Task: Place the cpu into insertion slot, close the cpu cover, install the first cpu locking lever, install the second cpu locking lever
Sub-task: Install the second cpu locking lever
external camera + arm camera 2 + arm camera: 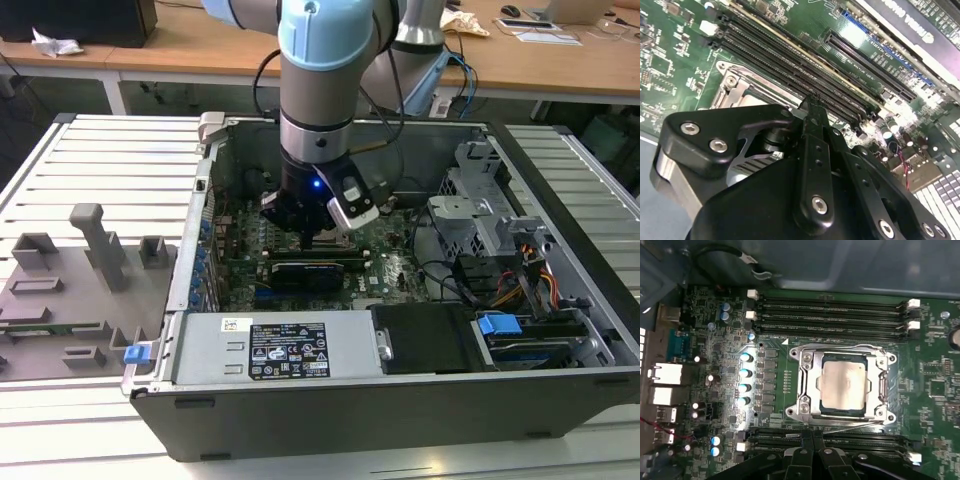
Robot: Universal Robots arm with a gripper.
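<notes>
In the first wrist view the cpu (842, 385), a dull silver square, lies in the insertion slot (821, 399) on the green board. The cpu cover (807, 371), a silver frame, lies flat around it. A thin wire lever (850, 426) runs slanted along the socket's edge nearest my fingers. My gripper (813, 433) is shut, its tips right at that lever's end; whether they touch it I cannot tell. The second wrist view shows the shut fingertips (812, 105) over the memory slots beside the socket corner (732, 82). In the exterior view the gripper (312, 238) hangs low inside the case.
Long black memory slots (832, 307) flank the socket on both sides. A black expansion card (305, 272) lies just in front of the gripper. The power supply (280, 350), drive cage (480, 215) and cables (530, 280) fill the case. A grey fixture plate (70, 290) sits outside.
</notes>
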